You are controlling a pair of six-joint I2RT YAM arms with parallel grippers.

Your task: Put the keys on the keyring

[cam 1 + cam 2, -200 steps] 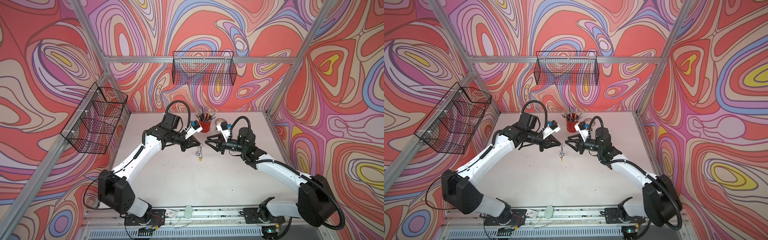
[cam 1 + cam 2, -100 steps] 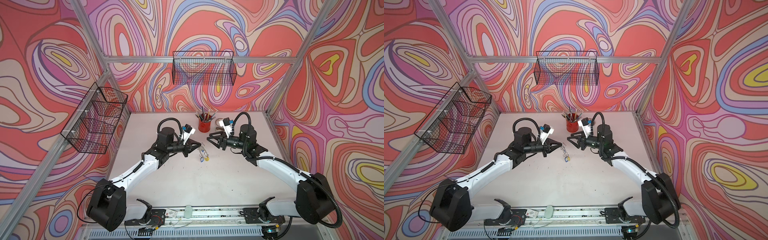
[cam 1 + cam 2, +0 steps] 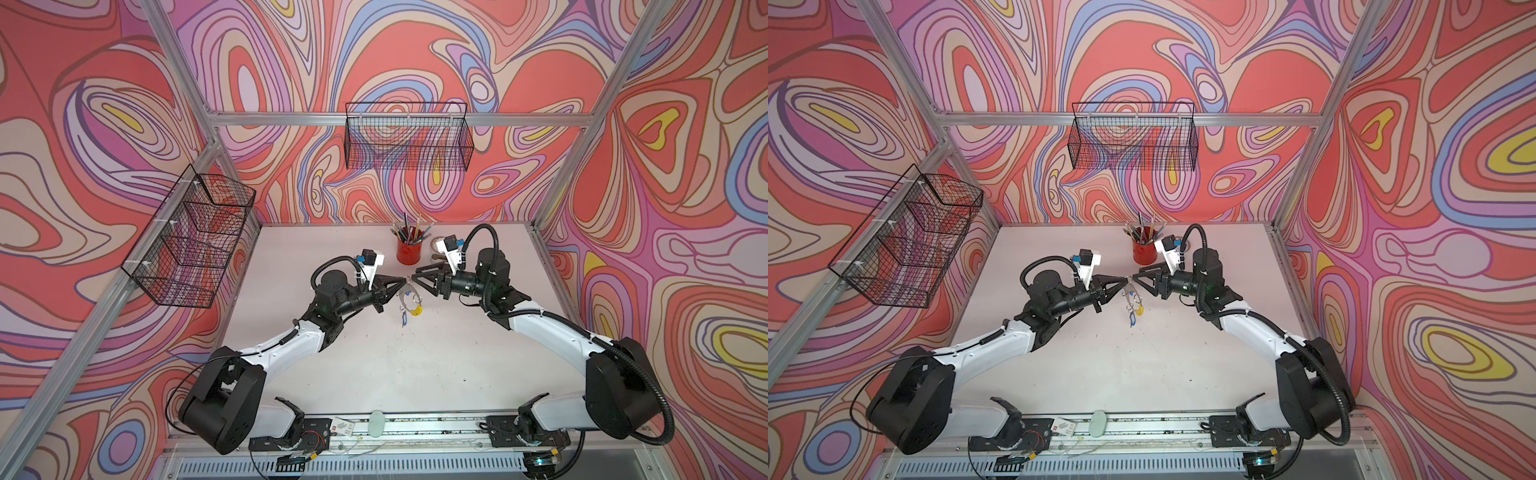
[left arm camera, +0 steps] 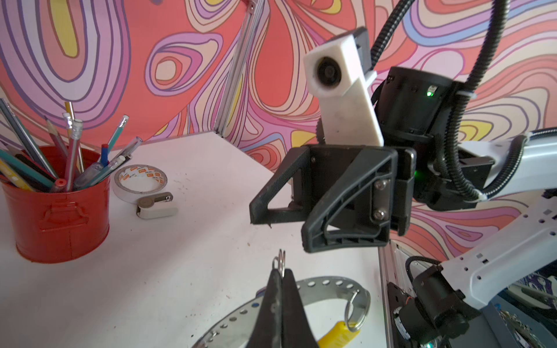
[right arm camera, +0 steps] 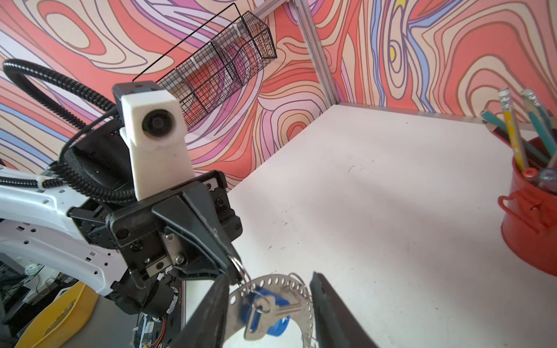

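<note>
Left claw (image 4: 281,272) shifted, clamped shut on keyring (image 4: 330,283)

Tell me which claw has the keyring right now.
The left claw: it is shut on a small wire loop of the keyring, which hangs from it. The right claw stands open, gripping nothing.

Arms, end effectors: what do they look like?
Matching left arm and right arm: white links, black joints, black corrugated conduit. White camera block on each wrist. Black triangular trussed fingers on left end effector and right end effector. Green LED on right wrist.
</note>
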